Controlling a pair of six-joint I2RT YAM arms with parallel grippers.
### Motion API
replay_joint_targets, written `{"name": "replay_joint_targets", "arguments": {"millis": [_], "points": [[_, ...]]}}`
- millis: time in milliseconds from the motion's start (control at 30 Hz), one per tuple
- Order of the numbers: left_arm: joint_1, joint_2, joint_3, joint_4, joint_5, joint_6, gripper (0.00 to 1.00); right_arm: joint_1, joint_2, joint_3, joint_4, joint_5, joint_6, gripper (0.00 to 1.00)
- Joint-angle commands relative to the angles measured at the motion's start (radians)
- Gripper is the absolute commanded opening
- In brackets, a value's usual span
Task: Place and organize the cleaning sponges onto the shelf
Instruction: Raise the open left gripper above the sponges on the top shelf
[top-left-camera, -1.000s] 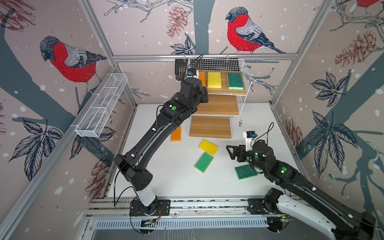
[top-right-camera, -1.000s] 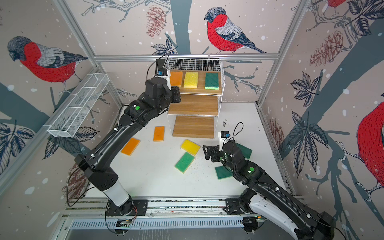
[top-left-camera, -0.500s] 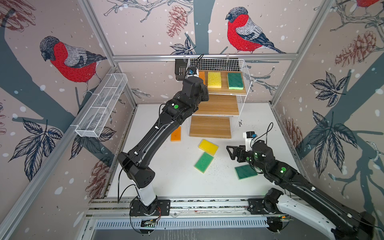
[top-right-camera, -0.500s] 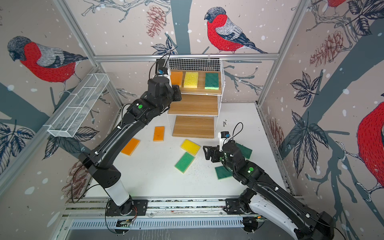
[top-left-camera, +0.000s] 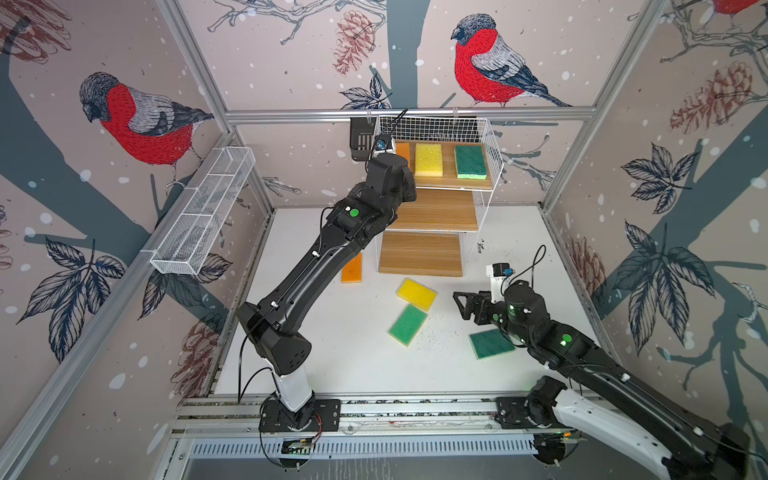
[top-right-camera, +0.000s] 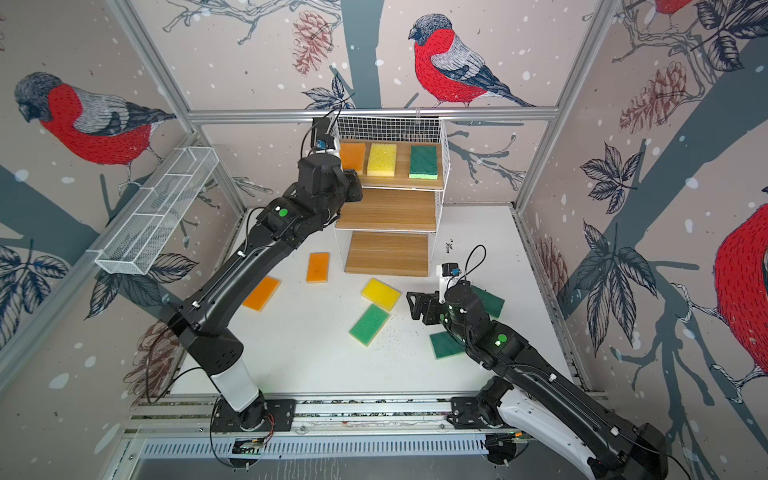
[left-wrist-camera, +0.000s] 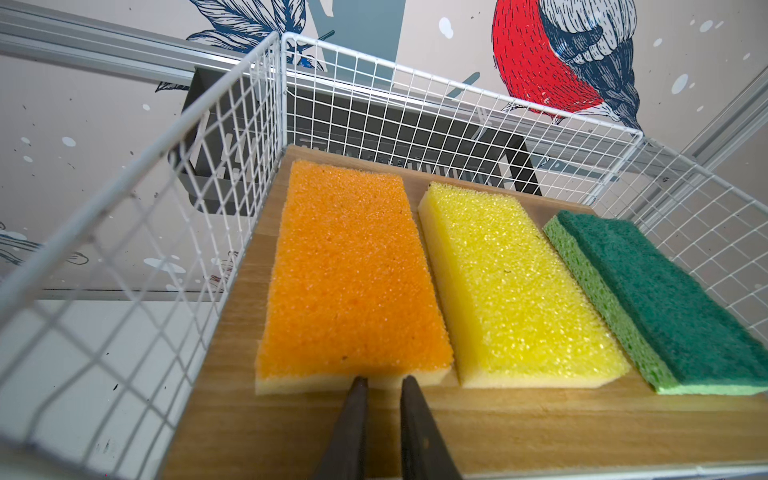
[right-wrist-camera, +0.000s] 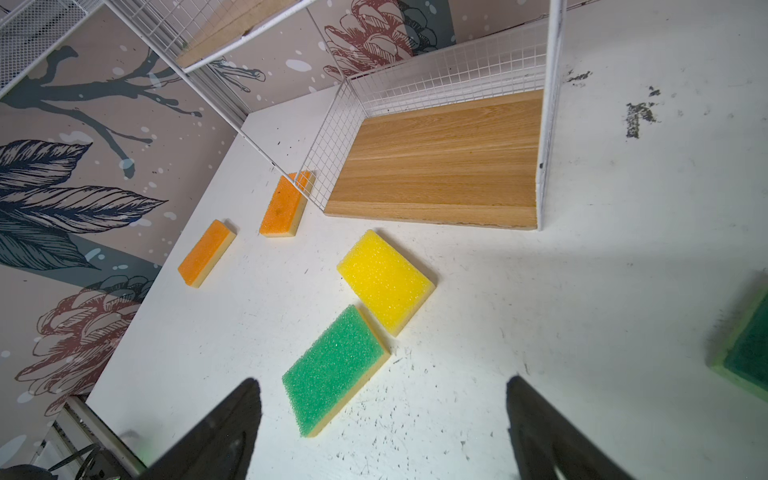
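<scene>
The shelf (top-right-camera: 386, 210) stands at the back, and its top board carries three cleaning sponges in a row: orange (left-wrist-camera: 353, 274), yellow (left-wrist-camera: 515, 291) and dark green (left-wrist-camera: 665, 299). My left gripper (left-wrist-camera: 384, 380) is shut and holds nothing; its tips are at the near edge of the orange sponge. On the table lie two orange sponges (top-right-camera: 318, 267) (top-right-camera: 262, 294), a yellow one (top-right-camera: 380, 294), a green one (top-right-camera: 369, 325) and two dark green ones (top-right-camera: 446, 345) (top-right-camera: 488, 300). My right gripper (right-wrist-camera: 382, 386) hangs open over the table, beside the green sponge (right-wrist-camera: 336, 365).
A long white mesh trough (top-right-camera: 153, 208) hangs on the left wall. A small black slotted basket (top-left-camera: 360, 143) hangs behind the shelf's left corner. The shelf's middle and bottom boards (right-wrist-camera: 436, 162) are bare. Patterned walls close three sides; a metal rail (top-left-camera: 374, 415) runs along the front.
My left gripper has edged a little further toward the shelf's top board. The right arm and the sponges on the table have not moved.
</scene>
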Motion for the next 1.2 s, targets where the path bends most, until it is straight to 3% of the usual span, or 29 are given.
{"name": "replay_joint_targets", "arguments": {"millis": [0,533,1167], "points": [[0.003,0.004,0.008,0.029,-0.025,0.0,0.19,-0.003,-0.002,-0.002,0.014,0.002,-0.013,0.92],[0.019,0.006,-0.002,0.025,-0.056,-0.008,0.19,-0.007,-0.002,-0.008,0.014,0.001,-0.01,0.92],[0.015,-0.027,-0.013,0.008,0.03,-0.001,0.2,-0.011,-0.008,0.006,-0.002,0.014,-0.004,0.92]]}}
